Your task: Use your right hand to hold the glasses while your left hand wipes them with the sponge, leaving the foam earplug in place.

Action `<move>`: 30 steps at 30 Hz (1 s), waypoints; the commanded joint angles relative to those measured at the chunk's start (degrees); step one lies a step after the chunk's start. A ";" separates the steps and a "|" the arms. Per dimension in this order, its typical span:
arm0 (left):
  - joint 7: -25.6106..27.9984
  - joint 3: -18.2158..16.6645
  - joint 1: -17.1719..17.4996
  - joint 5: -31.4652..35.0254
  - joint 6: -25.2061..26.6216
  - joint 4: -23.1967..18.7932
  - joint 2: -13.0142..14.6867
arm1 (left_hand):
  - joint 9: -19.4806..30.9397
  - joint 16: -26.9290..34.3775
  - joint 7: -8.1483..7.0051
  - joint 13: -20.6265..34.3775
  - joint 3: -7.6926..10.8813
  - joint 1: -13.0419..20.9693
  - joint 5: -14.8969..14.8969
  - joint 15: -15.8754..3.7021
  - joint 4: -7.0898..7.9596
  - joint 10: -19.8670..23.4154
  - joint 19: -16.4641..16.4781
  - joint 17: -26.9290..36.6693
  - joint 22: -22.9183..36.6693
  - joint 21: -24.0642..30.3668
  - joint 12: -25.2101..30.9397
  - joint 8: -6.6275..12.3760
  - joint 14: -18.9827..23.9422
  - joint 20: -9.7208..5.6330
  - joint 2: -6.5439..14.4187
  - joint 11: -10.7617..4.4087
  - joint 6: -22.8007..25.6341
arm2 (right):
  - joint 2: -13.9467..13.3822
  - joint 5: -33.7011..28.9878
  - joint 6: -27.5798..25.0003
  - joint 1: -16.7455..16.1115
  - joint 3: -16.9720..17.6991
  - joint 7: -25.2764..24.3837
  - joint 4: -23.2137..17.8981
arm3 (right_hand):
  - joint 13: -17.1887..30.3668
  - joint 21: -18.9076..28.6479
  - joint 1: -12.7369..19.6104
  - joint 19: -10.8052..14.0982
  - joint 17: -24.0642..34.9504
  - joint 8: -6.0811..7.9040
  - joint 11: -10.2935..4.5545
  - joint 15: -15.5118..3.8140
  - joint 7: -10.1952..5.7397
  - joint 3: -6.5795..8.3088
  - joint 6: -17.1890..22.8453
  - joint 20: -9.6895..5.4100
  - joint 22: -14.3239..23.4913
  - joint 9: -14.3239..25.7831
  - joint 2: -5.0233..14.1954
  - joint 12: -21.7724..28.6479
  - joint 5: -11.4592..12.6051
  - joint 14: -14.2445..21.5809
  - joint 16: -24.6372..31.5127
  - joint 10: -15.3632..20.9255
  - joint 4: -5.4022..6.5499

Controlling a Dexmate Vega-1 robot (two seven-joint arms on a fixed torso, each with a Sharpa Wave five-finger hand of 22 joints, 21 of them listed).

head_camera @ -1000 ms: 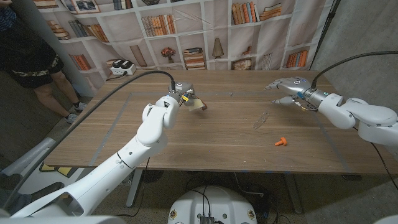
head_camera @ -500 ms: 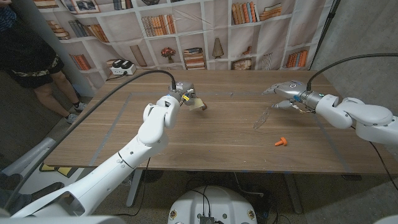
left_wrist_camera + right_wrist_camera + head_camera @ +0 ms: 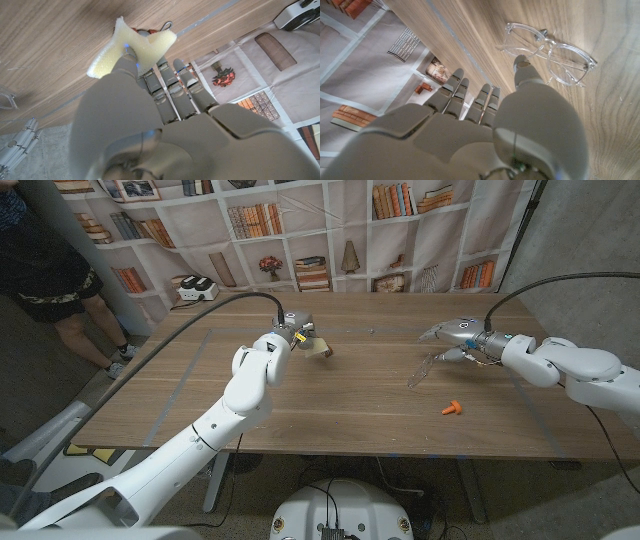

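Glasses (image 3: 421,370) lie on the wooden worktop (image 3: 340,405) toward the robot's right, with nothing standing between them and the right hand (image 3: 448,339). An orange foam earplug (image 3: 452,408) rests on the bare wood nearer the front edge, a little apart from them; a person (image 3: 45,270) stands past the far left corner, before a printed bookshelf backdrop (image 3: 300,230). In the right wrist view the glasses (image 3: 550,52) show a clear, colourless frame with both lenses in place, lying folded on the wood. The right hand hovers just beside them on the far side, its fingers (image 3: 470,97) spread and grasping nothing; its thumb tip seems to reach the frame's edge, though whether it touches is hard to tell. Well apart, toward the worktop's middle left, the left hand (image 3: 290,333) pinches a pale yellow sponge (image 3: 320,349), which the left wrist view shows as a bent piece (image 3: 132,45) pressed between the fingers well above the wood.
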 commanded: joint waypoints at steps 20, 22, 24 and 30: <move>-0.99 -0.19 1.25 2.27 0.30 -0.49 -0.99 | 0.08 -0.04 1.42 0.21 1.19 -0.01 0.26 -3.63 0.51 0.25 -0.27 0.17 0.25 -0.25 0.66 0.10 -0.36 -4.08 -0.04 0.34 1.75 | 3.44 -2.81 2.61 3.37 -4.34 2.34 4.06 | 0.14 0.39 1.62 0.56 0.22 0.72 -0.02 -4.05 -0.07 0.45 1.74 -3.47 0.30 0.33 0.65 0.33 0.35 1.83 0.78 0.73 0.55; -1.09 -0.18 1.26 2.43 0.32 -0.47 -1.10 | 0.09 -0.08 1.47 0.23 1.22 0.00 0.26 -3.64 0.51 0.24 -0.29 0.17 0.25 -0.28 0.67 0.09 -0.46 -4.05 -0.08 0.34 1.74 | 3.65 -2.82 2.65 3.46 -4.49 2.32 4.36 | 0.16 0.39 1.98 0.51 0.32 0.79 -0.03 -4.62 -0.07 0.57 1.96 -3.62 0.33 0.34 1.34 0.43 0.33 2.25 0.99 1.02 0.73; -0.99 -0.23 1.32 2.50 0.35 -0.42 -1.25 | 0.09 -0.09 1.49 0.27 1.25 -0.02 0.26 -3.62 0.54 0.15 -0.33 0.17 0.25 -0.31 0.64 0.06 -0.54 -4.03 -0.09 0.20 1.70 | 3.86 -2.92 2.61 3.57 -4.67 2.40 4.63 | 0.17 0.43 2.12 0.60 0.32 0.81 -0.03 -4.67 -0.08 0.54 2.03 -3.71 0.34 0.35 1.44 0.46 0.29 2.32 1.02 1.14 0.74; -1.19 -0.28 1.41 2.88 0.32 -0.41 -1.41 | 0.10 -0.03 1.52 0.29 1.35 -0.05 0.26 -3.60 0.59 0.21 -0.36 0.18 0.26 -0.35 0.67 0.05 -0.50 -4.05 -0.09 0.22 1.73 | 4.66 -2.81 3.25 3.97 -5.37 2.55 5.89 | 0.21 0.51 2.30 0.71 0.31 1.02 0.01 -4.66 -0.10 0.12 2.66 -3.75 0.37 0.39 1.54 0.69 0.03 2.73 1.15 1.86 0.90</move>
